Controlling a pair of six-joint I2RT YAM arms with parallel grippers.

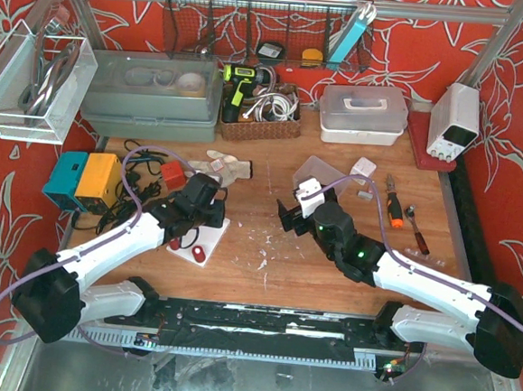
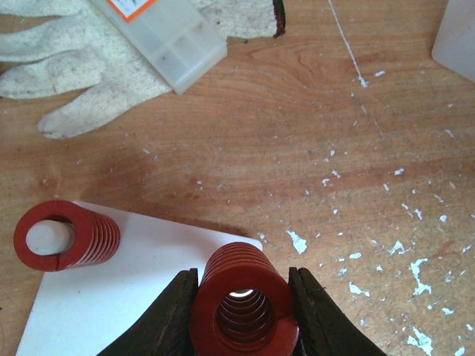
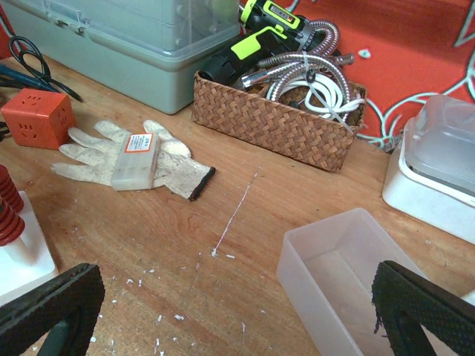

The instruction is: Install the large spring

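**The left gripper (image 1: 189, 229) pinches the big spring (image 2: 245, 263)**

Top: the left gripper sits over the white plate (image 1: 215, 233). The right gripper (image 1: 289, 218) is to its right.
Left wrist: the big spring is squeezed between both fingers (image 2: 174, 315), over the plate's right edge.
Right wrist: fingers (image 3: 52, 304) spread wide.

The large spring (image 2: 237, 261) looks matt, the wooden table (image 2: 297, 133) scuffed.
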